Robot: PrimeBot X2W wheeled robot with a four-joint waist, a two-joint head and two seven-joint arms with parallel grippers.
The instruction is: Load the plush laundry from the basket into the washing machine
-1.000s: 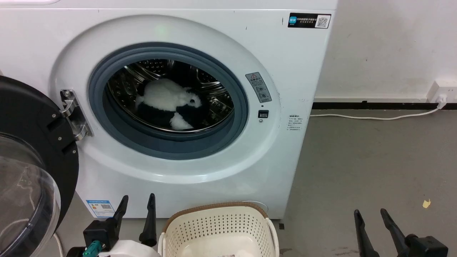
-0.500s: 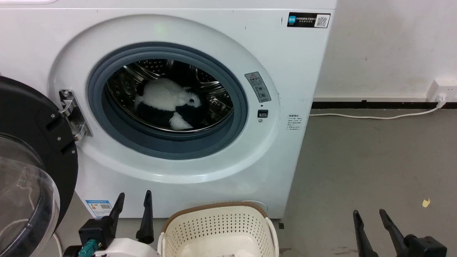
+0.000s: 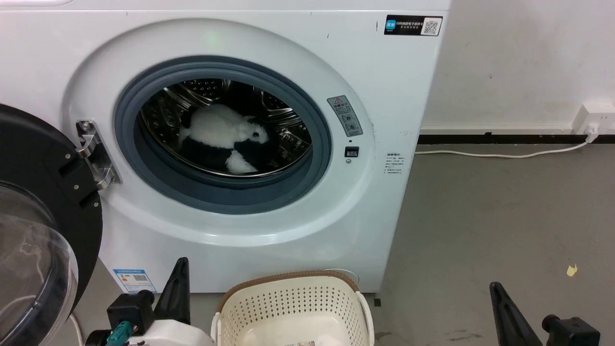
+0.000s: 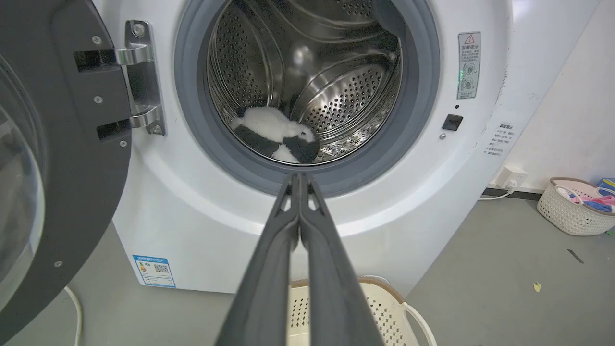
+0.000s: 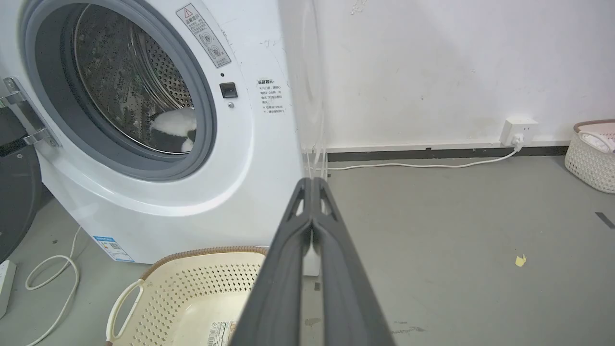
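Note:
The plush laundry (image 3: 221,134), a black-and-white panda toy, lies inside the steel drum of the washing machine (image 3: 384,96), whose black-framed glass door (image 3: 43,202) hangs open at the left. It also lies low in the drum as the plush laundry (image 4: 276,134) and plush laundry (image 5: 175,126). The cream basket (image 3: 293,307) stands on the floor before the washer with nothing in it but a sticker. My left gripper (image 3: 181,266) is shut and holds nothing, left of the basket; its fingertips (image 4: 299,179) meet. My right gripper (image 3: 496,289) is shut too, low at the right.
A white cable (image 3: 499,154) runs along the grey floor to a wall socket (image 3: 593,122). Another basket (image 4: 574,206) with clothes stands far right by the wall. A white cord (image 5: 53,278) lies coiled on the floor left of the washer. A yellow scrap (image 3: 571,270) lies on the floor.
Both grippers have shut from open, with nothing between their fingers. The camera has shifted slightly; the panda and basket have stayed put.

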